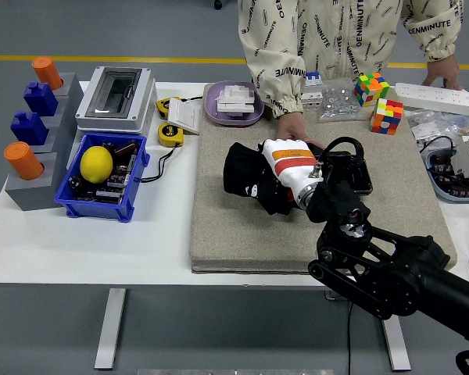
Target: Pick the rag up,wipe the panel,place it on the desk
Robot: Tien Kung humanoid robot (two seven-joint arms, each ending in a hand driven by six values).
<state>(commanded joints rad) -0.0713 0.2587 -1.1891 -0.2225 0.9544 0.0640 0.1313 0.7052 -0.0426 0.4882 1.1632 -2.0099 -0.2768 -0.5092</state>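
- The right hand [285, 168], in a white glove with an orange stripe, reaches in from the near right, its fingers clamped on the black rag [248, 178].
- The rag is bunched at the left end of the dark panel [358, 173], lying on the grey mat [234, 226] in the middle of the white table [86, 242].
- A person's hand [291, 127] rests on the mat just beyond the panel; the other hand [442, 72] lies by a white power strip [438, 97] at the far right.
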